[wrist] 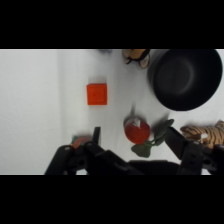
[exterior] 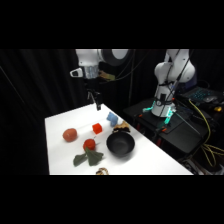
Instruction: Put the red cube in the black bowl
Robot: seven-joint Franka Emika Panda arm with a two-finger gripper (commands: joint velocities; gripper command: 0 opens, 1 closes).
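The red cube (exterior: 97,128) (wrist: 97,94) lies flat on the white table (exterior: 60,125), a small bright block with nothing touching it. The black bowl (exterior: 120,145) (wrist: 186,77) stands empty to the cube's right in the side view, nearer the table's front. My gripper (exterior: 97,105) (wrist: 133,132) hangs in the air above the table, behind and above the cube. It is open with nothing between its fingers. In the wrist view the cube sits ahead of the left finger (wrist: 95,136).
A round red-orange ball (exterior: 70,134) lies left of the cube. A red fruit with green leaves (exterior: 90,145) (wrist: 136,131) sits in front of the cube, left of the bowl. A blue object (exterior: 112,118), a brown object (exterior: 121,128) (wrist: 136,55) and a striped toy (exterior: 102,171) (wrist: 205,134) ring the bowl.
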